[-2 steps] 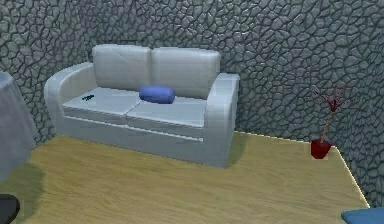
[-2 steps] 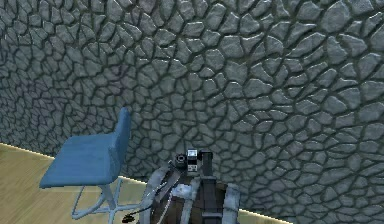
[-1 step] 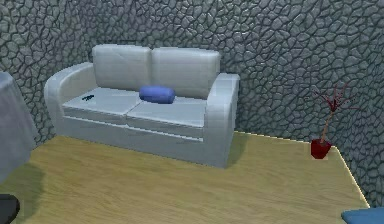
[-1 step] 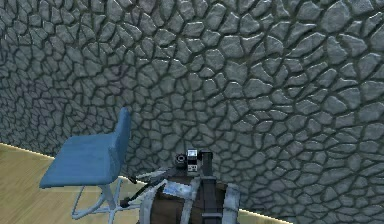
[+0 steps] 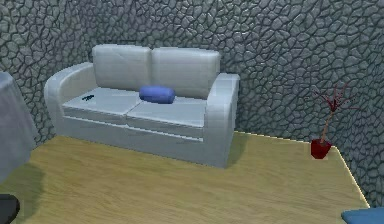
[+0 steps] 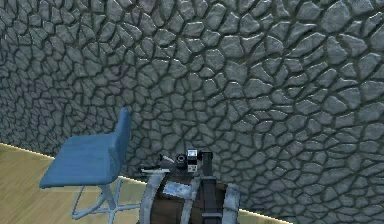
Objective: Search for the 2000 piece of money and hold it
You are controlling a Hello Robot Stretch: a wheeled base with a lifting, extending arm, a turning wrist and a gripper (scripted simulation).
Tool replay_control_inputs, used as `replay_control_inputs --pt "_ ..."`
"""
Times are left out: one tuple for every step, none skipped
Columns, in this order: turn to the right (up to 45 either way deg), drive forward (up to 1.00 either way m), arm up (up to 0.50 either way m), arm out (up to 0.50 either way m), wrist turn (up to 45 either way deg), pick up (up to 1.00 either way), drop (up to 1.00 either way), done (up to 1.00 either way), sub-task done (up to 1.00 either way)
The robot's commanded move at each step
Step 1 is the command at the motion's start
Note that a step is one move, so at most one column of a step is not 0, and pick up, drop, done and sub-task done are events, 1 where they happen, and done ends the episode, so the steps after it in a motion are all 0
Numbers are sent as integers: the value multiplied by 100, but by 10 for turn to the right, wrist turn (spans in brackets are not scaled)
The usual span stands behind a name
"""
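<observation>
Presumably light, thin and limp, best taken by an edge, the money cannot be placed, though a small dark thing (image 5: 86, 98) lies on the sofa (image 5: 120, 65); whether the claw (image 6: 158, 171), by a barrel (image 6: 172, 206), holds anything, or how wide it stands, cannot be told.

Probably a home's living room: pale sofa (image 5: 120, 68), blue chair (image 6: 93, 160).
</observation>
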Motion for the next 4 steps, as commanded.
replay_control_inputs --pt "0 0 0 0 450 0 0 0 0" --pt "0 0 -30 0 0 0 0 0 0" --pt "0 0 0 0 0 100 0 0 0" --pt "0 0 10 0 0 0 0 0 0"
